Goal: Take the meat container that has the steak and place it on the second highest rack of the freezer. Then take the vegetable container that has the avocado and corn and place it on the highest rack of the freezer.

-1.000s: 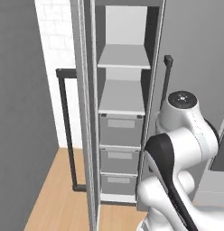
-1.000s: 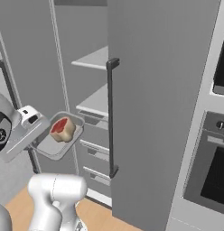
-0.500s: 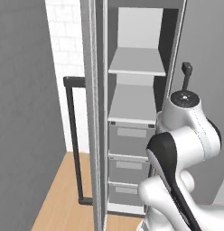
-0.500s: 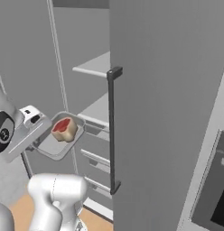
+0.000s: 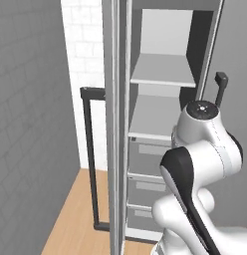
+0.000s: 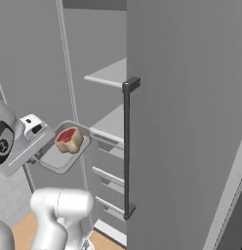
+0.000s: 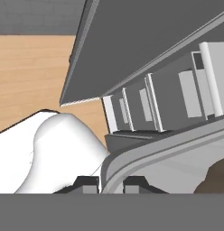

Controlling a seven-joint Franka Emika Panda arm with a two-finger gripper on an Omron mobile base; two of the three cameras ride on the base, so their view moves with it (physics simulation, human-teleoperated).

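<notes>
My jaws (image 7: 104,184) are clamped on the rim of one grey meat container (image 6: 58,156), held in the air just left of the open freezer (image 6: 110,127). One steak (image 6: 69,139) lies inside it. Two pale shelves (image 5: 164,69) sit above three grey drawers (image 5: 148,157), beside one black door handle (image 6: 127,151).

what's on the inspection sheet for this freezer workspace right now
surface: two pale shelves in the open freezer, both bare; grey drawers below
job's things: grey tray with the steak held out in front of the shelves, not yet on one
clutter: nothing seen
grippers: tool shut on the tray's rim
cables: nothing seen
surroundings: open door with a black bar handle, wood floor, grey wall at left
</notes>
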